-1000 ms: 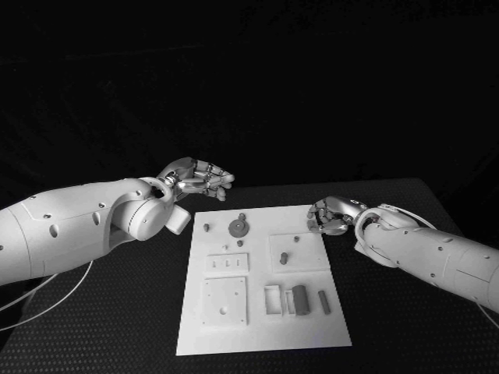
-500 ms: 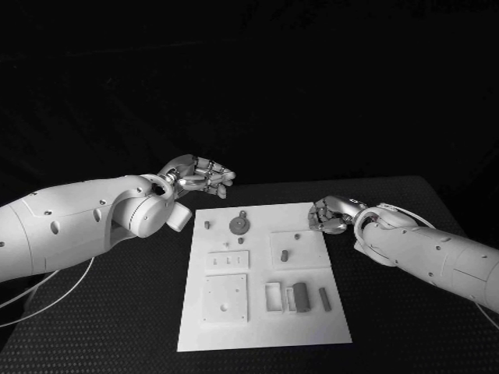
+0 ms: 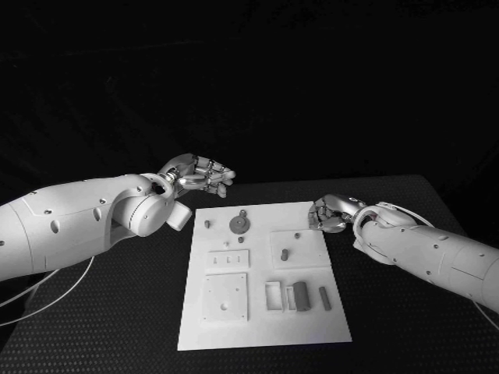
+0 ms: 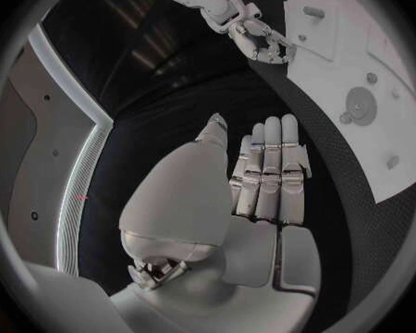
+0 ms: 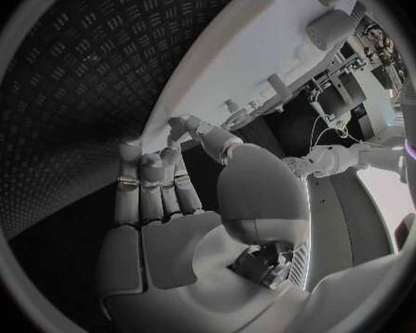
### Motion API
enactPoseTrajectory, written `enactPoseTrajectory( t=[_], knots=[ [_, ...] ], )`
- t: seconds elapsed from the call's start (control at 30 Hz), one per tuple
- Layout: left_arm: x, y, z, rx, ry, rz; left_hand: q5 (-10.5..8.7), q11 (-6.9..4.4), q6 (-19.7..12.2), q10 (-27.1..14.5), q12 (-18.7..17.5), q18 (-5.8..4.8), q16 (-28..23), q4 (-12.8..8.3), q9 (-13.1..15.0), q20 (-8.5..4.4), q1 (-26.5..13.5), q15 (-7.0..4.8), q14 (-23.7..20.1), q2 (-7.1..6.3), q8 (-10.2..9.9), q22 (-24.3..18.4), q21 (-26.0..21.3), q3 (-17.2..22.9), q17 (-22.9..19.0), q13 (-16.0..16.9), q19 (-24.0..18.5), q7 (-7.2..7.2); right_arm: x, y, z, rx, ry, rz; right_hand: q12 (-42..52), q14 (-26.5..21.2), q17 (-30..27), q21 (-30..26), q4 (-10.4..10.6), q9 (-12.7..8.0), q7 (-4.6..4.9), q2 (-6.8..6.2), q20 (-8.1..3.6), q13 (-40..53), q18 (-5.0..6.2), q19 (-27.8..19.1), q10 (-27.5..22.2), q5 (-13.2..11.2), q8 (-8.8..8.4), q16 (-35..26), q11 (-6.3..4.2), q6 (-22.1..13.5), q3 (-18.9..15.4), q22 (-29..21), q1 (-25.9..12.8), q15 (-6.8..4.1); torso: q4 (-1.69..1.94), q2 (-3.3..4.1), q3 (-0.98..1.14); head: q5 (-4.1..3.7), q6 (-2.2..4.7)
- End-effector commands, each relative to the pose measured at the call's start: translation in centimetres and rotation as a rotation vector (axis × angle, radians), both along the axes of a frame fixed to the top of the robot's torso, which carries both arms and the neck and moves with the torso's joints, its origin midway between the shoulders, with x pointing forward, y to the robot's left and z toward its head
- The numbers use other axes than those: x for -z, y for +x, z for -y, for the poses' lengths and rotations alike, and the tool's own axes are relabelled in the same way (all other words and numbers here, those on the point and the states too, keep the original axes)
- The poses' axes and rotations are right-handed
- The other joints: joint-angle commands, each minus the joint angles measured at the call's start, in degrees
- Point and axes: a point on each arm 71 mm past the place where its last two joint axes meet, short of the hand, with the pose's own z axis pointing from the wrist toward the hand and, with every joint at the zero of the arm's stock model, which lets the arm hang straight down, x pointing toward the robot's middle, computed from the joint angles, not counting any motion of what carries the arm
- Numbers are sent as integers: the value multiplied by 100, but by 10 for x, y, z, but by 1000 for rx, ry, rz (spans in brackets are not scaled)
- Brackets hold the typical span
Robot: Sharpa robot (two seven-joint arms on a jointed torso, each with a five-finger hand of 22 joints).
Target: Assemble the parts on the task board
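Observation:
The white task board (image 3: 263,331) lies in the middle of the black table. On it are a round grey part (image 3: 239,226) near its far end, a small grey part (image 3: 284,255) on a raised square, and grey bars (image 3: 302,296) lying flat nearer me. My left hand (image 3: 201,176) hovers off the board's far left corner, with its fingers (image 4: 268,172) side by side and nothing in them. Against the board's far right edge is my right hand (image 3: 330,214), fingers loosely curved and holding nothing. The left wrist view shows the board (image 4: 397,66), the round part (image 4: 360,106) and the right hand (image 4: 255,38).
Black textured table (image 3: 115,312) stretches on both sides of the board. Raised white blocks with holes (image 3: 225,300) stand on the board's left half. A white cable (image 3: 47,292) hangs below my left arm.
Both hands have barely moved. The parts lie where they were.

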Motion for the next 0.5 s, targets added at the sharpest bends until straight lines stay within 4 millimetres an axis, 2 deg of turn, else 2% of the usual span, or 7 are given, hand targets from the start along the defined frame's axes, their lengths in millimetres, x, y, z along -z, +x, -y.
enactPoseTrajectory(
  t=[0.03, 0.5],
  knots=[
    [-1, -1, 2, 17, -3, 5, 18, 9, 32, 22, -20, 70, -22, -1, 6, -11, 19, 17, 9, -11, -22, 7, -37, -39, 10, 9, 39, -10, 1, 0, 0, -1, -13, 0, 24, -10, 6, 34, -31, -1, -3, 66, -19, -9, 167, 13, -2, 26, 39, 15, -41, 38, 16, 102, -15, -41, 1, 4, 1, 3, -5],
    [-1, -1, 2, 18, -3, 4, 18, 10, 30, 21, -23, 70, -25, 0, 7, -11, 16, 17, 9, -13, -25, 10, -41, -40, 14, 12, 40, -9, 1, 2, 0, 16, -17, 15, 17, -14, 5, 30, -50, -13, 15, 45, -20, -21, 167, 5, -4, 24, -10, 4, -29, -41, 17, 99, -28, -34, 1, 7, 8, -6, -44]
  ],
)
